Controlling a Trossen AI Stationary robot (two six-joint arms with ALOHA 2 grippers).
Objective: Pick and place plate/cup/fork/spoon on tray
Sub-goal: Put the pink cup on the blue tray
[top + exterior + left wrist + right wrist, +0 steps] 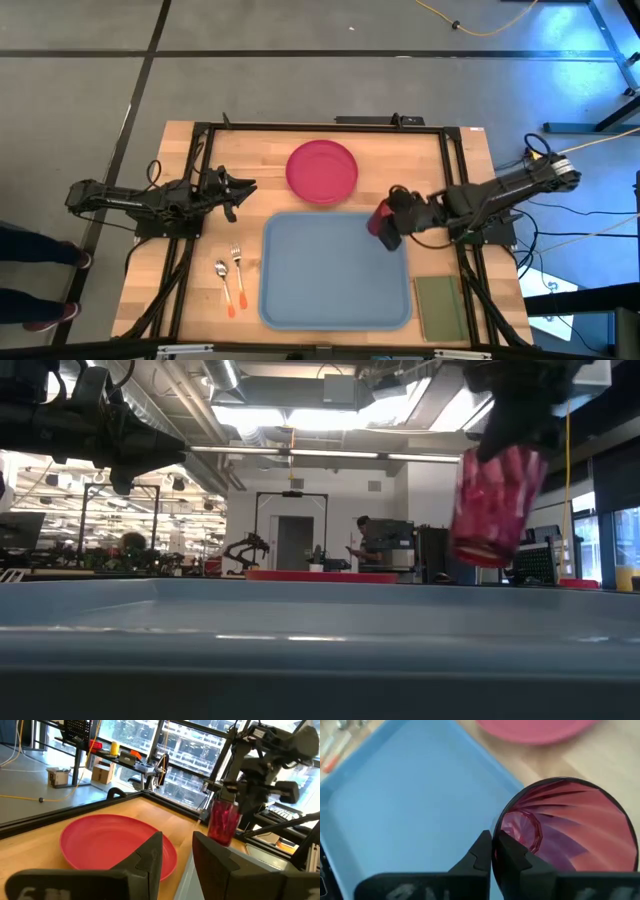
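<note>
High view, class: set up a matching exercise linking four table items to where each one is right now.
Things:
1. cup
2. plate
3. fork and spoon
4. olive green pad

Places:
A. bare wood, beyond the tray
B. right of the tray
C. left of the tray
D. held by the right pincer, above the tray's edge

Pairs: 1-D, 2-A, 3-C, 4-B

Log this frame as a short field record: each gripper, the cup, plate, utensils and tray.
right gripper: shut on the cup's rim
cup: lifted, above the tray's right edge
left gripper: open, empty, left of the plate
plate: on table behind the tray
fork, spoon: on table left of the tray
tray: nothing on it
</note>
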